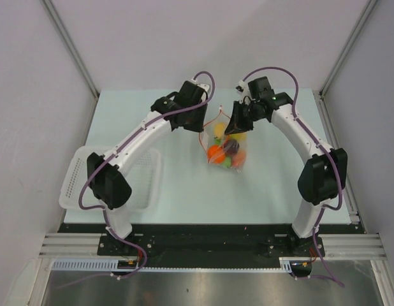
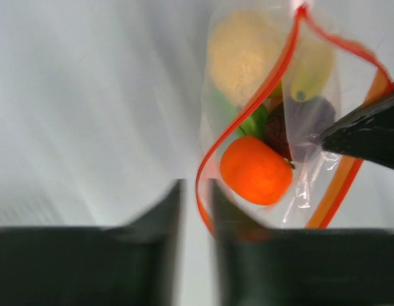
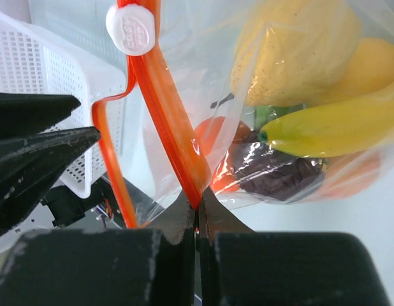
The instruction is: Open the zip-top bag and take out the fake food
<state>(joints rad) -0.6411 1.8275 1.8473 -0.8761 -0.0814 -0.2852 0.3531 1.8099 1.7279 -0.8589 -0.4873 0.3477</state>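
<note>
fake food (image 2: 255, 170) w/in zip-top bag (image 2: 308, 185)

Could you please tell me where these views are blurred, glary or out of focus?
Top external: sharp, evenly lit; left wrist: the left claw and table soft, streaky; right wrist: the right claw fairly sharp, glare on the zip-top bag, slider crisp.
</note>
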